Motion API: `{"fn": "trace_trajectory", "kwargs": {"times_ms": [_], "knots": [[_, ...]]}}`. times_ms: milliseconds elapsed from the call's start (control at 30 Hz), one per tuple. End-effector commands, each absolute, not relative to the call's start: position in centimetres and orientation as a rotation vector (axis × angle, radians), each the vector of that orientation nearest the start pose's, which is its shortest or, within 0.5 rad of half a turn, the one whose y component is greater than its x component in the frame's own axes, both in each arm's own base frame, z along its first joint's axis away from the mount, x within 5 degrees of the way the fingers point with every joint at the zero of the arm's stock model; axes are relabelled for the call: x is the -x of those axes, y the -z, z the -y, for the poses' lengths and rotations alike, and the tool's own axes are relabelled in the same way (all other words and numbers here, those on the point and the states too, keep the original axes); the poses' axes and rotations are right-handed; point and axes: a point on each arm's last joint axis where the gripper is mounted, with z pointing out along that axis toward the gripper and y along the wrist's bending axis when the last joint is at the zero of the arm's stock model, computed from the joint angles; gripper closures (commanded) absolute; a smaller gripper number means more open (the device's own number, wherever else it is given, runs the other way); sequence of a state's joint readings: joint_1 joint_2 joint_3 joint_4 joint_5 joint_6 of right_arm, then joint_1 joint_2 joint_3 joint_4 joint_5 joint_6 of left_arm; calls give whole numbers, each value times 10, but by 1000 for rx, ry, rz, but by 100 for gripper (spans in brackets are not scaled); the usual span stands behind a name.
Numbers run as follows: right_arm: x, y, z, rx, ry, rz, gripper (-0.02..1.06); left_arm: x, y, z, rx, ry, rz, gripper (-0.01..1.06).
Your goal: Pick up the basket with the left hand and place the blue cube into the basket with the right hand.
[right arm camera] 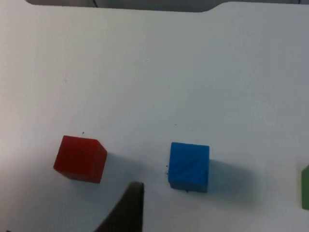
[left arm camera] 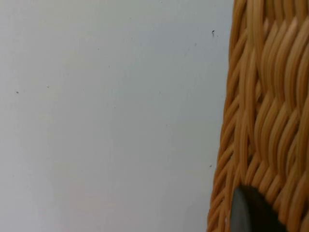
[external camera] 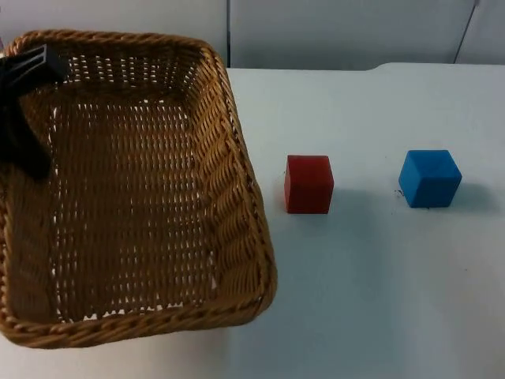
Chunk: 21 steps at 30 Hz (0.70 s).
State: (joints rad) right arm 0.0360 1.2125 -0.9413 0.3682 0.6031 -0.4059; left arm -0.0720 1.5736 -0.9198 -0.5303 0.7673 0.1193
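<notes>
While left tool (external camera: 28,87) grips basket (external camera: 229,158), blue cube (external camera: 429,178) well apart

Basket (left arm camera: 260,121) wall (woven) — black tool (left arm camera: 248,212), table (left arm camera: 106,116)

My left gripper (external camera: 28,75) sits at the woven wicker basket's (external camera: 237,181) left rim, its fingers partly hidden. A green object (right arm camera: 305,186) is cut off at the edge.

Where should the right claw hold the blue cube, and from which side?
From above, closing on two opposite flat side faces of the blue cube. It sits flat with free table around it; the red cube stands well apart.
</notes>
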Motion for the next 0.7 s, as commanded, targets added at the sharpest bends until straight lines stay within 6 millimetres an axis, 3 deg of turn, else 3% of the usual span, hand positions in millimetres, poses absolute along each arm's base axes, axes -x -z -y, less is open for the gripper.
{"fn": "trace_trajectory", "kwargs": {"times_ms": [0, 133, 333, 500, 633, 667], "knots": [[-251, -318, -36, 336, -204, -2278, 6, -290, -216, 52, 184, 554, -2858, 105], [-251, -321, -57, 372, -248, -2229, 6, -297, -223, 53, 140, 558, -2878, 105], [-256, -319, -59, 333, -258, -2229, 6, -300, -214, 54, 126, 567, -2932, 105], [-277, -310, -60, 274, -250, -2304, 6, -303, -209, 56, 120, 597, -2941, 105], [-311, -304, -62, 220, -223, -2355, 6, -304, -207, 56, 130, 603, -2939, 105], [-311, -304, -62, 220, -223, -2355, 6, -304, -207, 56, 130, 603, -2939, 105]]}}
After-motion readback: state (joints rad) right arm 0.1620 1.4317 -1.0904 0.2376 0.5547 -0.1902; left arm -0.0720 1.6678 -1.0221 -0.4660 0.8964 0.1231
